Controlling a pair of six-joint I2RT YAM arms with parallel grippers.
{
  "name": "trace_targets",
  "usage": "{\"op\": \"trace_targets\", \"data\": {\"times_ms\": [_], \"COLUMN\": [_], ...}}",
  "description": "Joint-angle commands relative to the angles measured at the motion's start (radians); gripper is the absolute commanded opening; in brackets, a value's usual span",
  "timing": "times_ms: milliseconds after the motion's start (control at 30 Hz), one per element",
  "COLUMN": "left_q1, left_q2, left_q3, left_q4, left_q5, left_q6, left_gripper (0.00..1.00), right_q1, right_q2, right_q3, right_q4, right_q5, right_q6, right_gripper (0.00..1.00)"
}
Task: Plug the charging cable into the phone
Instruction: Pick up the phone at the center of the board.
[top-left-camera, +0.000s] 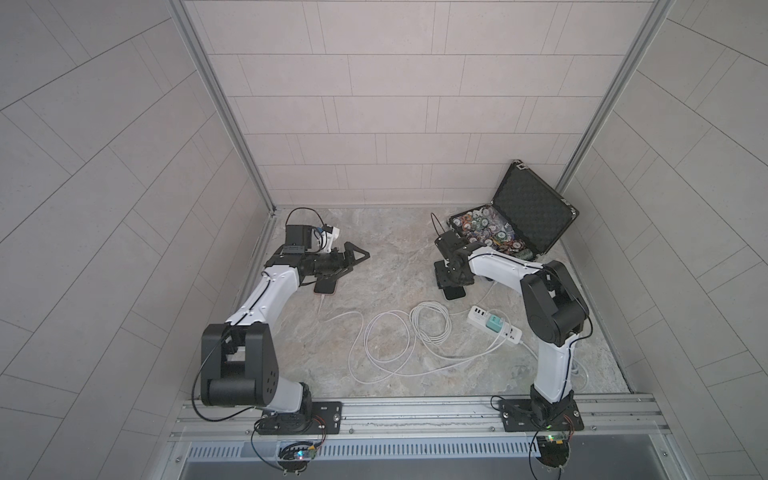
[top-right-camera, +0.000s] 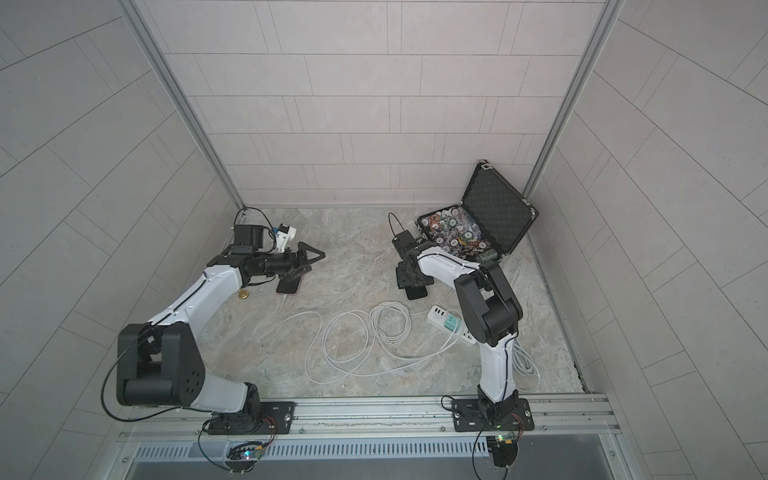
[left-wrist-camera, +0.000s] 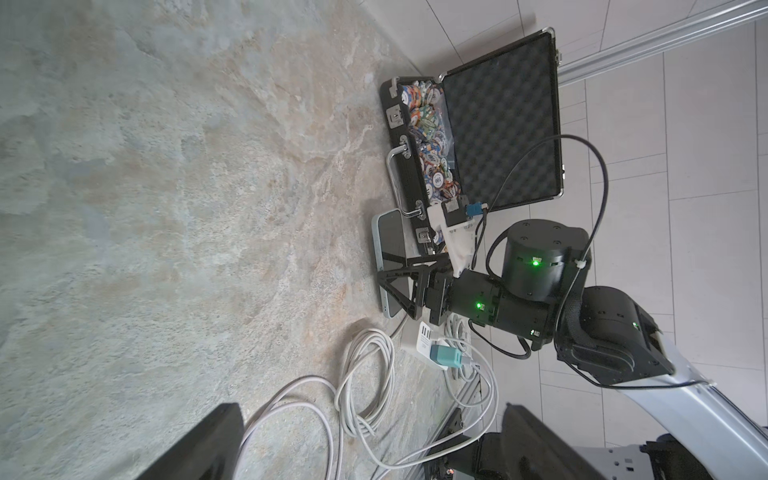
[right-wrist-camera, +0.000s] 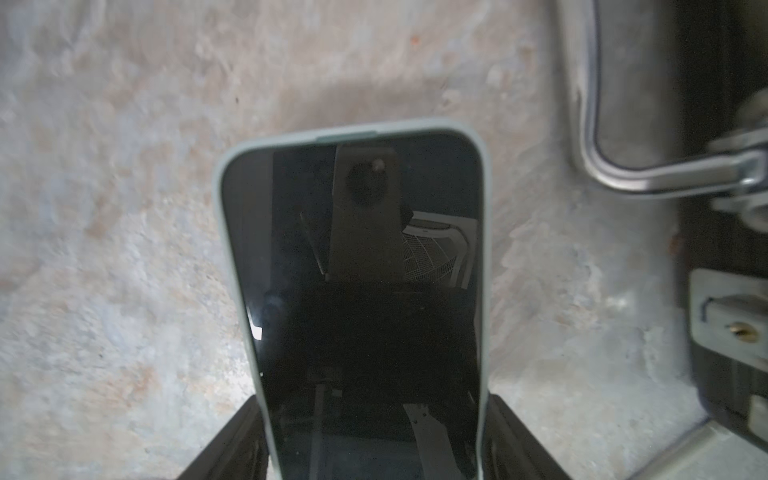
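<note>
Phone (top-left-camera: 325, 287) lies flat, screen up, on the desk (top-left-camera: 395, 257), half under the left gripper (top-left-camera: 360, 261), which hovers over it spread to its widest and empty. Glossy black glass, coral-red rim, rounded corners. Judged stiff, fairly heavy, slick on top: clamp across the long red edges, clear of the port end. Charging cable (top-left-camera: 430, 304): thin, white, loose loops mid-desk, teal adapter (top-left-camera: 494, 322) in the power strip (top-left-camera: 478, 313). It looks limp and light, so hold the rigid plug itself. Its free end runs to the phone's near end; seated or not, cannot tell. Right gripper (right-wrist-camera: 374, 436) straddles a second, pale-cased phone (right-wrist-camera: 353, 291); whether it pinches it, cannot tell.
</note>
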Motion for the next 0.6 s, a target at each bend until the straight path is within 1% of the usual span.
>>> {"op": "trace_targets", "data": {"times_ms": [0, 167, 300, 500, 567], "left_q1": [-0.027, -0.103, -0.149, -0.185, -0.193], "left_q2": [0.012, 0.004, 0.019, 0.06, 0.071], "left_q3": [-0.001, -0.025, -0.032, -0.029, -0.025], "left_q4": [0.035, 0.121, 0.163, 0.191, 0.191], "left_q5": [0.068, 0.083, 0.088, 0.083, 0.072], "left_q6": [0.021, 0.003, -0.006, 0.002, 0.01], "left_gripper": [1.0, 1.0, 1.0, 0.97, 0.97], "right_q1": [0.005, 0.013, 0.017, 0.022, 0.027], "right_q2": [-0.092, -0.128, -0.146, -0.131, -0.131], "right_q3": [0.054, 0.103, 0.104, 0.13, 0.132], "right_q4": [0.012, 0.049, 0.133, 0.182, 0.195], "right_q5": [0.009, -0.08, -0.173, -0.289, -0.303], "right_q6": [0.129, 0.268, 0.323, 0.381, 0.392], "right_gripper": [0.68, 0.68, 0.69, 0.71, 0.71]}}
